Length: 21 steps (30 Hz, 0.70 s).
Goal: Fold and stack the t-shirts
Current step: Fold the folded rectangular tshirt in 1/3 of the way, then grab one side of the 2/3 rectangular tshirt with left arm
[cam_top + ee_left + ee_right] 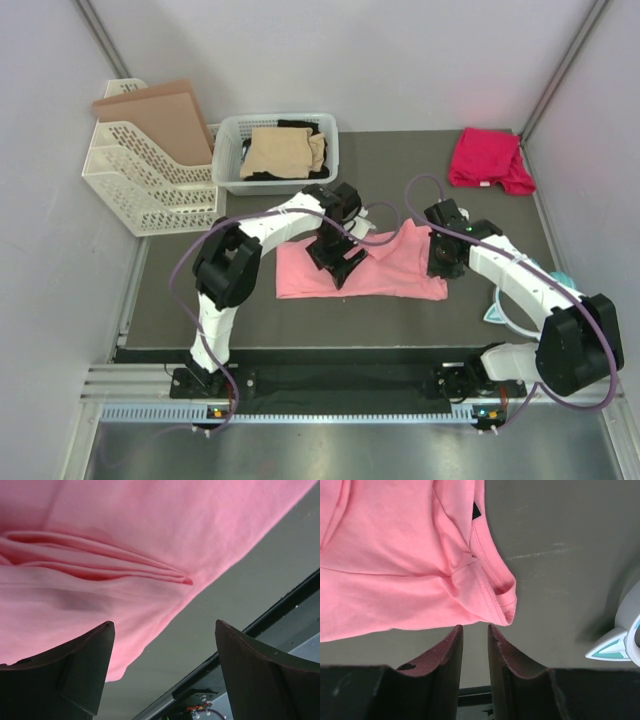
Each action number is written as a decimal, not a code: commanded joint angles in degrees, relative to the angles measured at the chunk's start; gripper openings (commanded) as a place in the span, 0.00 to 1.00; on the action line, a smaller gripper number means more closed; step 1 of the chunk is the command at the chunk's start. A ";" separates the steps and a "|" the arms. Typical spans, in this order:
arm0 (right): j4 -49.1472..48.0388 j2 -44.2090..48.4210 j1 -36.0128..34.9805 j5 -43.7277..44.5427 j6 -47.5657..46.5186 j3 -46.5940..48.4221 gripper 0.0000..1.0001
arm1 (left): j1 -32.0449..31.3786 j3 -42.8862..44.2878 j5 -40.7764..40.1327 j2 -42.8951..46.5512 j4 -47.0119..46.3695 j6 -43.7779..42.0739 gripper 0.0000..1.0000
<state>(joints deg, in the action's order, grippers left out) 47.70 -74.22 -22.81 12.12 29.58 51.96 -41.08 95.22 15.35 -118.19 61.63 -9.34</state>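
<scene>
— Status?
— Pink shirt lies mid-desk, rumpled, not yet squared. My left fingers hang spread wide over it, empty. My right fingers stand a narrow slit apart and grip nothing, tips just short of the sleeve hem.
— Risks?
— There's a pleated ridge under my left fingers. Fold over it and the creases likely set crooked. On the right, a pinch on the hem alone probably drags the shirt instead of lifting it. The headband sits near my right arm, so a wide sweep could snag it.
</scene>
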 commanded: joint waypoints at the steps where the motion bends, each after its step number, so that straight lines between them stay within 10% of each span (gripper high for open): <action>1: 0.46 0.92 -0.92 -0.08 0.04 3.41 0.27 | 0.30 -2.40 1.18 6.91 -1.58 -1.99 0.87; 14: 0.81 1.00 -1.19 1.50 -0.32 3.93 0.27 | 25.33 -16.55 4.77 18.88 -5.02 -5.77 0.89; 21: 1.08 0.56 -1.71 1.42 0.12 5.08 0.27 | 25.61 -19.99 4.85 14.31 -5.38 -4.89 0.83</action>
<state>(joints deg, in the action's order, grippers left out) 48.56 -74.30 -23.53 12.62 29.61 53.95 -14.81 75.75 17.43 -102.24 57.08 -13.61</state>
